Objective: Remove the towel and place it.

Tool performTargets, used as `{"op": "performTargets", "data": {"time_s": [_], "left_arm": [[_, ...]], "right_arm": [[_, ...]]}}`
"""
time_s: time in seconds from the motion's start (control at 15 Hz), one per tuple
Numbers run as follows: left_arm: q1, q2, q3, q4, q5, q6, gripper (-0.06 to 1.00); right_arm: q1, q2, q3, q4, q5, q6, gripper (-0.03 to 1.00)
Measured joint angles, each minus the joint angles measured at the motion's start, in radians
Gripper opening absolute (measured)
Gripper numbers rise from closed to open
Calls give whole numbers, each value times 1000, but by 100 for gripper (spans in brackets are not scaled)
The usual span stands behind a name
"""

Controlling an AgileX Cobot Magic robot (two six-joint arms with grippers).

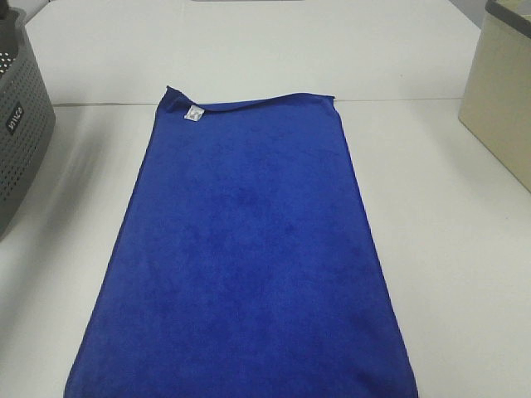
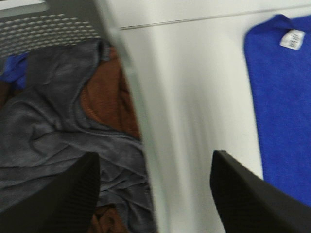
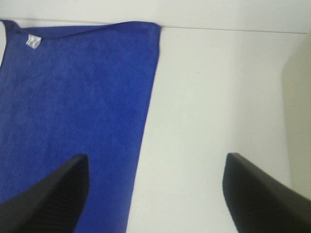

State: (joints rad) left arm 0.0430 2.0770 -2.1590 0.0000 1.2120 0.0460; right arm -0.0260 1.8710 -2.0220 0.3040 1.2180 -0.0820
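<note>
White bench (image 1: 448,249) is seen throughout. Nearest, the towel (image 1: 241,265) is laid flat at centre, apparently spread for display; its long axis runs six to twelve o'clock, tag end far. Left hand (image 2: 155,194) and right hand (image 3: 155,194) are both released, empty. Grey basket (image 1: 21,124) sits at ten o'clock.

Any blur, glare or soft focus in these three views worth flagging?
Exterior high: evenly lit, sharp, the towel clear, only faint shadow beside the grey basket. Left wrist: strong motion blur, the basket rim smeared into streaks, cloths inside soft. Right wrist: slightly soft, no glare, both fingers dark and out of focus.
</note>
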Motion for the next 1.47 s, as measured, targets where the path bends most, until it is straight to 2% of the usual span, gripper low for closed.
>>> {"op": "performTargets", "data": {"time_s": [0.07, 0.13, 0.33, 0.47, 0.6, 0.67, 0.8, 0.93, 1.07, 1.47], "left_arm": [[68, -13, -1, 0, 1, 26, 66], [91, -21, -1, 0, 1, 66, 67], [102, -45, -2, 0, 1, 147, 67], [102, -48, -2, 0, 2, 137, 71], [102, -48, -2, 6, 2, 76, 92], [102, -48, -2, 16, 2, 66, 96], [102, -52, -2, 0, 2, 63, 99], [102, -98, 26, -41, 2, 70, 99], [102, -218, 132, -50, 1, 74, 99], [102, -782, 680, -36, 3, 90, 99]], "right_arm": [[-35, -7, 0, 7, -1, 16, 76], [-53, -11, 0, 7, -1, 20, 76], [-56, -41, 0, -25, 1, 22, 77], [-56, -72, 0, -27, 1, 23, 79], [-56, -83, 0, 3, 2, 27, 89], [-56, -83, 0, 13, 2, 44, 91], [-56, -99, 19, 5, 2, 55, 93], [-56, -173, 107, -57, -1, 47, 93], [-56, -307, 262, -116, -1, 44, 93], [-56, -862, 772, -228, 0, -8, 93]]}}
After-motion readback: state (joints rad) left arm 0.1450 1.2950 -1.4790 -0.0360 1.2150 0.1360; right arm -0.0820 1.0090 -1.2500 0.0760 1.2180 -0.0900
